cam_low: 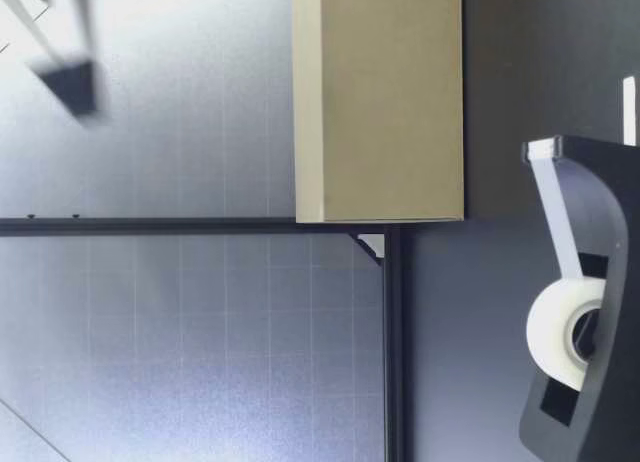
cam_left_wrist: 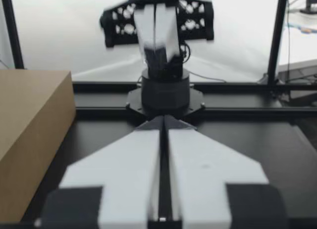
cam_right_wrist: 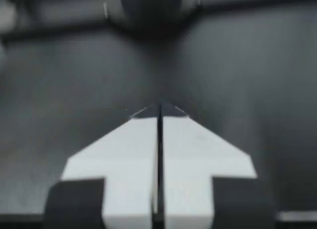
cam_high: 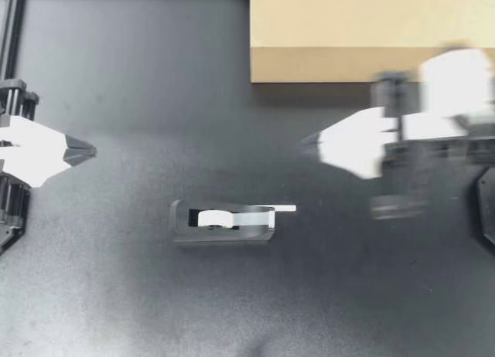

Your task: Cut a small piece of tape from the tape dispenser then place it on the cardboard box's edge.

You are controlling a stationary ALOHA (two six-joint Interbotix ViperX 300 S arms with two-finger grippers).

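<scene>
Above the tabletop (cam_high: 116,295), my right gripper (cam_high: 309,146) is hanging empty, fingers pressed together, high above and well away from the tape dispenser (cam_high: 224,222). My left gripper (cam_high: 81,150), likewise closed, is idling well apart. I am judging the approach as barely starting; the next move is calling for opening and pinching the tape's free tail. Neither wrist view is showing the dispenser. The low view is showing its roll (cam_low: 555,332), with the cardboard box (cam_low: 380,102) beyond.

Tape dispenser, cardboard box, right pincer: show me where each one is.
tape dispenser (cam_high: 224,235): top view, on its dark base.
cardboard box (cam_high: 371,17): top view, on its top face.
right pincer (cam_high: 306,146): top view, at its closed fingertips.
</scene>
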